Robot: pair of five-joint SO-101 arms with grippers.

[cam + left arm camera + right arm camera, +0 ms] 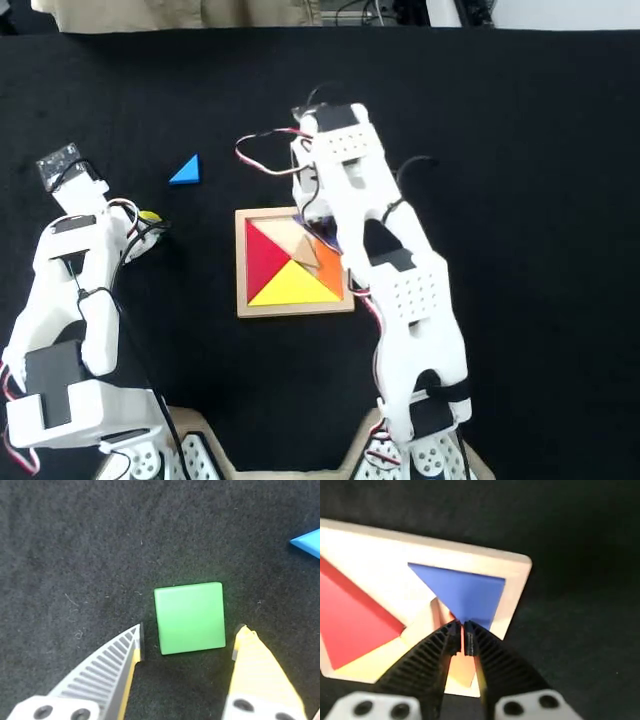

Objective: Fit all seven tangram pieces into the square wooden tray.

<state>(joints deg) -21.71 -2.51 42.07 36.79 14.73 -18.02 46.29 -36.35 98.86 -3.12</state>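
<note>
A: L pincer [190, 630]: fingers wide apart, one either side of the green square [189, 617]. There's a dark gap each side, so no grip.
B: And the square itself?
A: Flat on the black bench [75, 540], outside the tray. A loose blue piece [307, 544] lies near it, also on the bench.
B: OK, R pincer [461, 626]?
A: Fingers together, nothing between them that I can see. The tips sit right at one corner of the blue triangle [462, 592].
B: Is that one in?
A: Yep, it's in the tray [515, 587], tucked into a corner, with two edges running along the rim.
B: What about the rest of the tray?
A: From the high cam, the red triangle [262, 255] is on the side nearest the L arm. The yellow triangle [295, 288] runs along the near edge, and the two meet approx. at the centre. An orange piece [328, 262] sits by the R arm, partly hidden under it. Pale wood shows btw red and blue.
B: And where's the tray?
A: Mid-bench, with the R arm stretched over its right side. The L arm is off to the left, well apart from it.
</note>
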